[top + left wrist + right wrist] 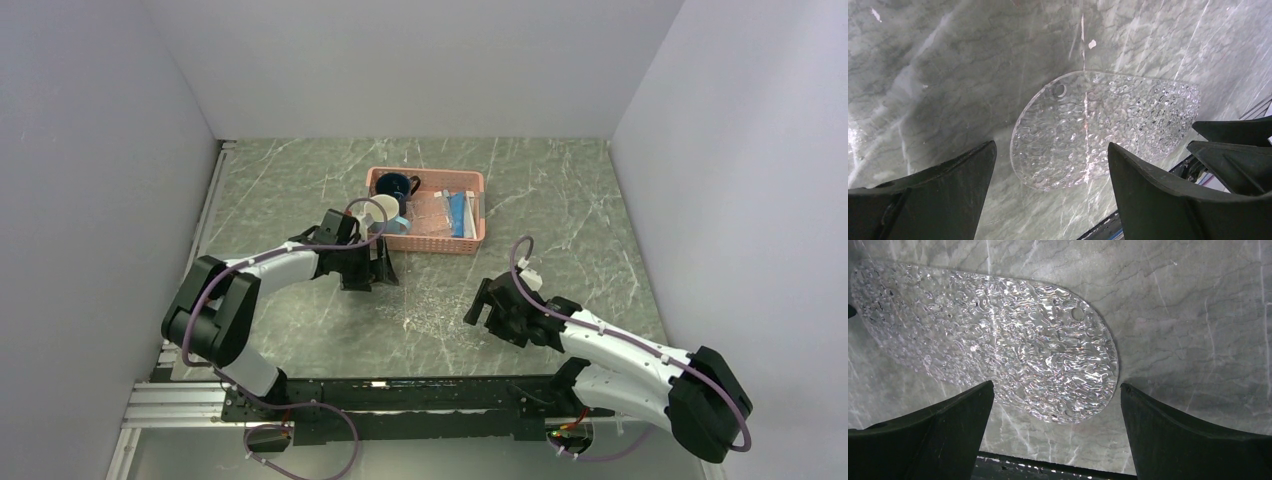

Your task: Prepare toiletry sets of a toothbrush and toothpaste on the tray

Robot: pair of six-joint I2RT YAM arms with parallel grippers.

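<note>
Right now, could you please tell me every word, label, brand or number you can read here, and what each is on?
No text can be read in any view.
Any print on the blue tube in the pink basket is too small to read.
The clear tray shows only its bumpy pattern and a small hole.
The dark mug shows no visible mark.

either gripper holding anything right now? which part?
Nothing held: left gripper and right gripper are both open and empty; the tray lies untouched between them.
</note>
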